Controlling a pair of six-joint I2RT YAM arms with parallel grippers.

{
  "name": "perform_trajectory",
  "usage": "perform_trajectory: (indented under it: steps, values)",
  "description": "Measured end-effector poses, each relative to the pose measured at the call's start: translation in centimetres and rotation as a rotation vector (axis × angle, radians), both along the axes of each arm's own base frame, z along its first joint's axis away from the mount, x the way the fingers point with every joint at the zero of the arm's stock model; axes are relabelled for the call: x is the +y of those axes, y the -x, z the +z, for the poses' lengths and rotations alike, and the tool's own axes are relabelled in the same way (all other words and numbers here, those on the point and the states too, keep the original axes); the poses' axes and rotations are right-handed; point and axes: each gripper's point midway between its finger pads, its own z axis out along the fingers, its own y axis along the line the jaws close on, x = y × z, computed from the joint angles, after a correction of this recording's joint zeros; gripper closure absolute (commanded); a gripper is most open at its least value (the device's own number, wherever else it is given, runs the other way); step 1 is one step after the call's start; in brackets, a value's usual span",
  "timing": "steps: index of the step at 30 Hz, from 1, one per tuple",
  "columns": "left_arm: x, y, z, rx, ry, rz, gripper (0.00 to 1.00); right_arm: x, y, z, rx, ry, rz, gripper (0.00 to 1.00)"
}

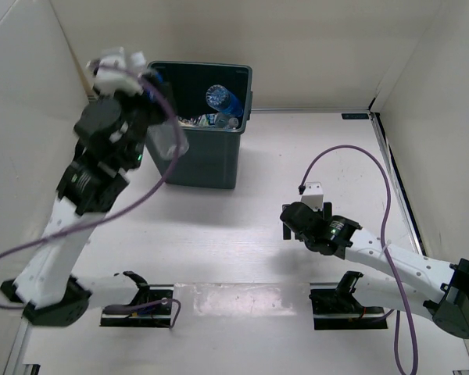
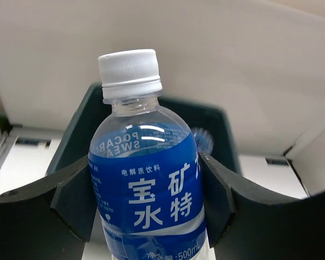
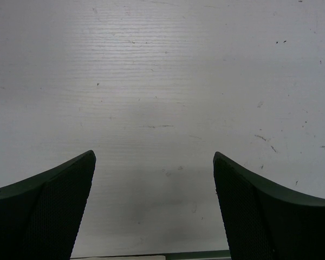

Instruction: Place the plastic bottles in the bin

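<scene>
My left gripper (image 2: 146, 203) is shut on a clear plastic bottle (image 2: 146, 189) with a blue label and a white cap. In the top view the left gripper (image 1: 155, 98) holds this bottle (image 1: 168, 141) raised at the left side of the dark green bin (image 1: 246, 94). The bin's wall (image 2: 70, 143) shows behind the bottle in the left wrist view. A blue-labelled bottle (image 1: 223, 100) lies inside the bin with other bottles (image 1: 223, 121) under it; one shows in the left wrist view (image 2: 204, 141). My right gripper (image 1: 291, 224) is open and empty over bare table (image 3: 154, 184).
White walls enclose the table on the left, back and right. Two black mounts (image 1: 137, 308) (image 1: 348, 301) sit at the near edge. Purple cables (image 1: 387, 195) loop off both arms. The bin stands at the back, left of centre.
</scene>
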Motion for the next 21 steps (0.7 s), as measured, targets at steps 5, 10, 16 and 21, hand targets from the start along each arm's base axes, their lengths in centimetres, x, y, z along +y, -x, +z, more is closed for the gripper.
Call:
perform_trajectory:
  steps: [5, 10, 16, 21]
  values:
    - [-3.3, -7.6, 3.2, -0.018, -0.023, 0.013, 0.28, 0.0, 0.0, 0.1, -0.001, -0.002, 0.000, 0.10]
    - [-4.0, -14.8, 0.7, 0.063, -0.033, 0.004, 0.00, 0.1, 0.0, 0.1, -0.003, -0.002, 0.000, 0.10]
    - [-2.7, -18.0, -1.4, 0.143, -0.024, 0.017, 0.00, 0.1, 0.0, 0.1, -0.005, -0.001, 0.003, 0.10]
    - [-2.1, -16.3, -2.2, 0.168, -0.017, 0.013, 0.00, 0.1, 0.0, 0.1, -0.006, -0.001, 0.002, 0.10]
